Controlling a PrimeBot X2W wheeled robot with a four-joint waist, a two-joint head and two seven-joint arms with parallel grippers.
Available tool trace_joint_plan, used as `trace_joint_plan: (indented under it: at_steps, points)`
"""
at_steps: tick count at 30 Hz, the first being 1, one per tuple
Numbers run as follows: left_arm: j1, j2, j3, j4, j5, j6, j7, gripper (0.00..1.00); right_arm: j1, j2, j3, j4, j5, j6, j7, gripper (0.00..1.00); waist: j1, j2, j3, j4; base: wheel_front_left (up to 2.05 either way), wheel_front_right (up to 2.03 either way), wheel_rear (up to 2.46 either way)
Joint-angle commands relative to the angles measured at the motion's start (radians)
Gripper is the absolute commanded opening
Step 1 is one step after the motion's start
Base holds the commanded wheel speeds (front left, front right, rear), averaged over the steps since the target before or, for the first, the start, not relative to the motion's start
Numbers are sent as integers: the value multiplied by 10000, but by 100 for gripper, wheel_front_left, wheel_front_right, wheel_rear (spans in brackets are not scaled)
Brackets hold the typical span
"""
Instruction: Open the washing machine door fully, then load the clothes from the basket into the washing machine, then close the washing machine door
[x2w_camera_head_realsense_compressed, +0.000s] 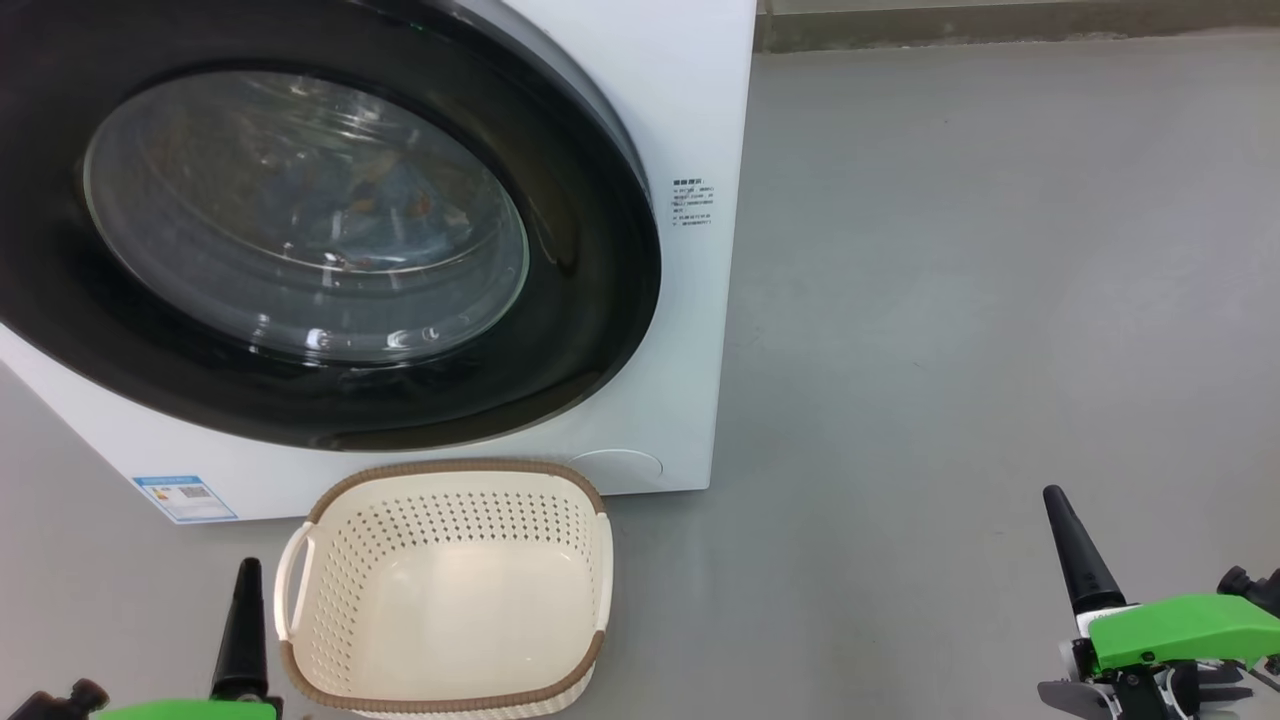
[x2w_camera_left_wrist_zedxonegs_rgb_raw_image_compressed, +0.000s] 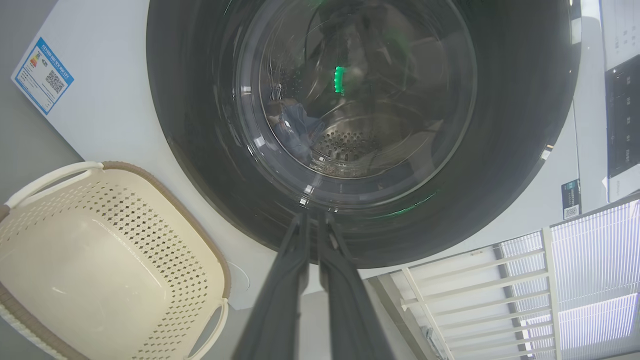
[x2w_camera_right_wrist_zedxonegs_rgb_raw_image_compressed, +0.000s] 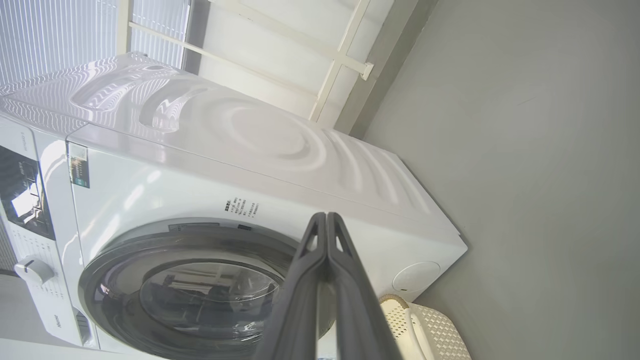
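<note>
You had both hands empty at this mark: left gripper (x2w_camera_head_realsense_compressed: 247, 578) with its two fingers pressed together, right gripper (x2w_camera_head_realsense_compressed: 1056, 505) the same. The washing machine door (x2w_camera_head_realsense_compressed: 300, 215) sat flush against the washing machine (x2w_camera_head_realsense_compressed: 690, 330), and the clothes (x2w_camera_head_realsense_compressed: 350, 200) showed blue through it, inside the drum (x2w_camera_left_wrist_zedxonegs_rgb_raw_image_compressed: 350, 145). The basket (x2w_camera_head_realsense_compressed: 450, 468) stood empty just in front of the machine, just right of your left gripper. Job looked done. If the door wanted a last push to latch, it lay ahead of and above your left fingers — left arm nearer, the right well off over the floor (x2w_camera_head_realsense_compressed: 950, 300).
</note>
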Motion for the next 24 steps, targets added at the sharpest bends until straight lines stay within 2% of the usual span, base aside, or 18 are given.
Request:
trace_joint_plan:
  at_steps: [1, 24]
  points:
    - [-426, 97, 230, -160, -301, -18, 108, 0, -462, -86, 23, -209, 269, 8, 78, 0, 0, 0, -19, 1, 0, 0, 0]
    - [-531, 29, 303, -67, -2882, -23, 791, 0, -611, 106, -443, -6, 2341, 3, 753, 0, 0, 0, -299, 10, 0, 0, 0]
